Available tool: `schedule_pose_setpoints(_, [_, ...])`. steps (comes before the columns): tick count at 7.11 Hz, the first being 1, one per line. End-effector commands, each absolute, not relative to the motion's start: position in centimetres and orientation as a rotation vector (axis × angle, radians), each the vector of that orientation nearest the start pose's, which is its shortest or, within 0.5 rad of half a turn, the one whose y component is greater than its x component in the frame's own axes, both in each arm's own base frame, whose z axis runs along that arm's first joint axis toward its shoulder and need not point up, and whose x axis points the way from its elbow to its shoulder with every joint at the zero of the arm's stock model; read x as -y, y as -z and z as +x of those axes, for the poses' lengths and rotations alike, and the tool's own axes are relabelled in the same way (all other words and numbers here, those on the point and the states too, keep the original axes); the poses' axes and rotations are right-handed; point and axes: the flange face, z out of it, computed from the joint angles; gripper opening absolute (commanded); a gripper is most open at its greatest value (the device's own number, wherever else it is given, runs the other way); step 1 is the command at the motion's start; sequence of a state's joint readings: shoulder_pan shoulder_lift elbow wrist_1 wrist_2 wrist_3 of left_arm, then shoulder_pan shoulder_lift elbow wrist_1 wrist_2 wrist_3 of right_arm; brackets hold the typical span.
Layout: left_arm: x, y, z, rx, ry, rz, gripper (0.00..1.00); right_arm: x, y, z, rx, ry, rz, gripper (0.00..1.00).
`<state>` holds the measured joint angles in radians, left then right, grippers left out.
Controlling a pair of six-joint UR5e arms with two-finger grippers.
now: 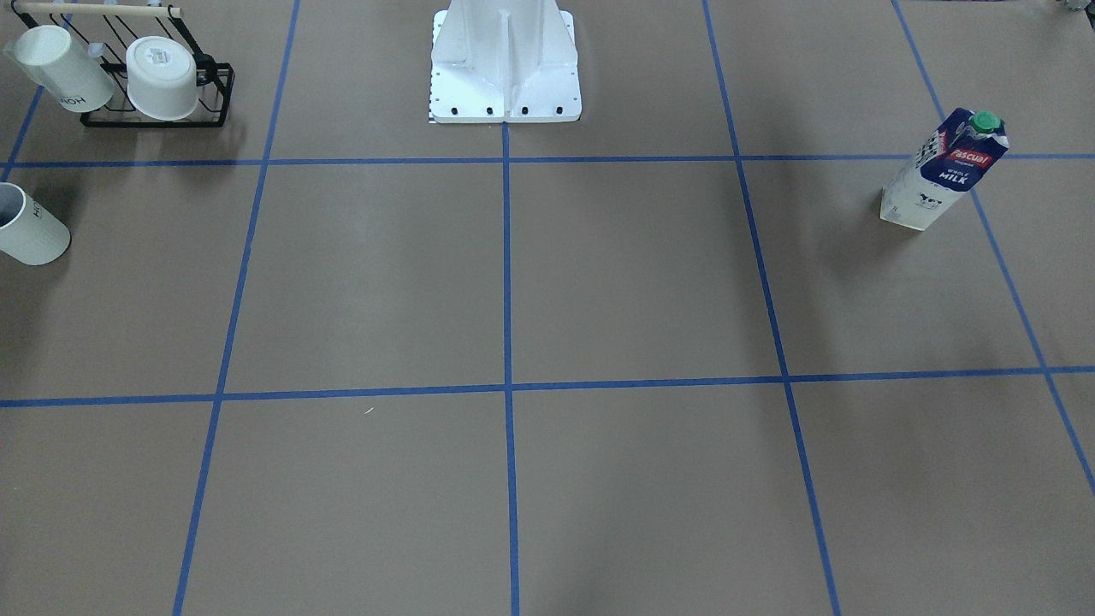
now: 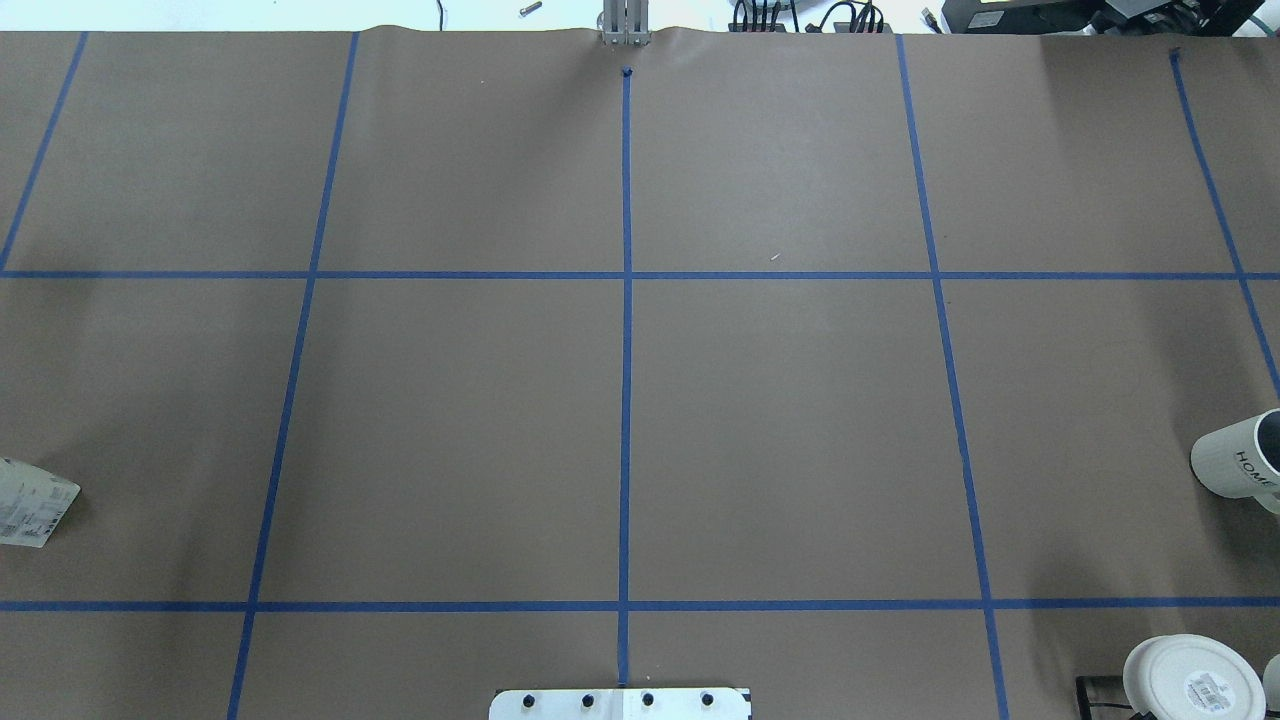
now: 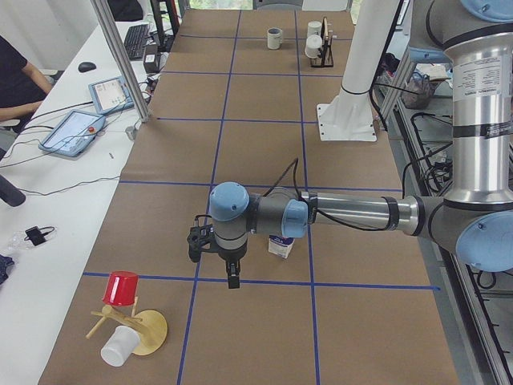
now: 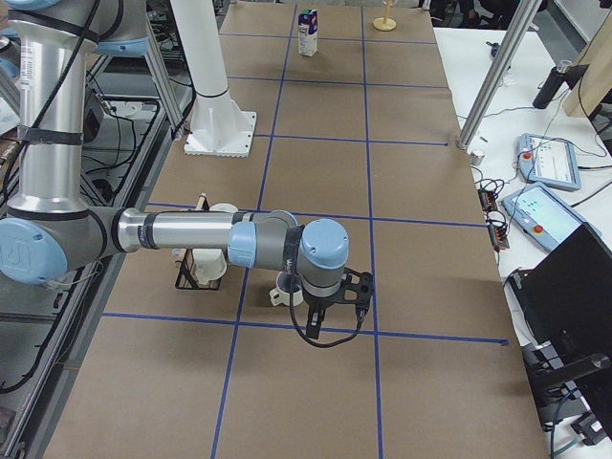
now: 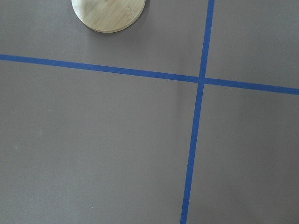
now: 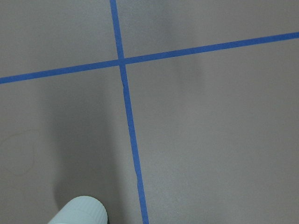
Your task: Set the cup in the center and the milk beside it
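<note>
- Left arm [image 3: 353, 212]: in the left-end view I see the upper section upright and the forearm stretched level across the table [image 1: 642, 282], out on the robot's left of the white pedestal [image 1: 505, 68]. The wrist is turned down.
- Left gripper [image 3: 232, 273]: it points straight down and hangs above a blue tape line [image 1: 506, 274]. The jaws are wide apart. Its wrist camera shows no fingers.
- Right arm [image 4: 182, 231]: in the right-end view the pose is mirrored, with an upright column, a level forearm and the wrist bent down, on the robot's right of the pedestal.
- Right gripper [image 4: 330, 320]: it points down over a tape line. The jaws are wide apart, and its wrist camera shows none of them.
- Writing: the milk [image 1: 945, 171] reads "Pascual" in a red band and "WHOLE MILK" below it. The cup [image 2: 1240, 460] reads "HOME" in black.
- Milk: a tall navy-and-white carton with a round green cap. It stands upright, well out from the pedestal on the robot's left, just behind the left wrist in the left-end view.
- Cup: small, white and cylindrical, upright with its mouth up. It stands well out from the pedestal on the robot's right, cut by the frame edge in both fixed table views. In the right-end view it is partly hidden behind the right wrist.
- Black wire rack [image 1: 154, 85]: it sits on the robot's right of the pedestal, nearer the robot than the cup, and holds two white mugs [image 1: 162, 77] tipped over.
- Wooden stand [image 3: 148, 331]: it is at the far left end from the pedestal and carries a red cup [image 3: 122, 287].
</note>
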<state>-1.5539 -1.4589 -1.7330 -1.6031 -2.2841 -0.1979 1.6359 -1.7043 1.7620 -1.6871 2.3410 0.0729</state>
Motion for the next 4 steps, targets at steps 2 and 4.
schedule_pose_setpoints(2, [44.97,-62.94,-6.12,-0.718,0.143,0.007,0.98,42.13,-63.88,9.02,0.786,-0.143,-0.059,1.0])
schedule_pose_setpoints(4, [44.96,-63.01,-6.12,-0.718,0.144,0.006,0.98,42.04,-63.94,9.01,0.786,-0.143,-0.056,1.0])
